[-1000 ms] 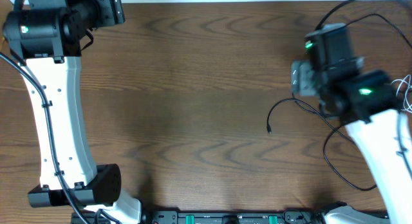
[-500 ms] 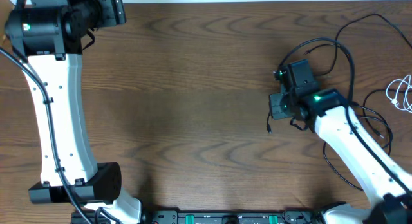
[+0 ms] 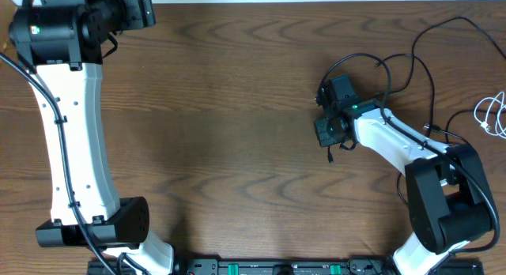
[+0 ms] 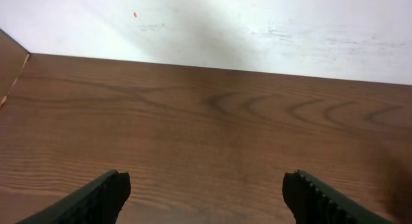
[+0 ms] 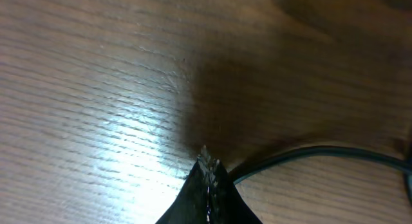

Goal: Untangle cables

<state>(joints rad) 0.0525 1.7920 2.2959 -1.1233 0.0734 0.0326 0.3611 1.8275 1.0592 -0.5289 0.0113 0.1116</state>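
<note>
1. Overhead: bright, even light; the wood surface (image 3: 237, 109) is sharp, with only faint, soft shadows.
2. Left wrist: dimmer; a broad soft shadow crosses the white wall (image 4: 212, 31), and the surface darkens at the near right.
3. Right wrist: blurred throughout; pale glare on the left, dark shadow beyond the right claw (image 5: 206, 166); the black cable (image 5: 309, 152) is soft-edged.

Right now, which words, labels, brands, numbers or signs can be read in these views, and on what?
None: no view shows readable text.
The brown wooden table, the thin black cable and the white-and-black right arm carry no visible lettering.
The green light on that arm is a glow, not a sign.
</note>
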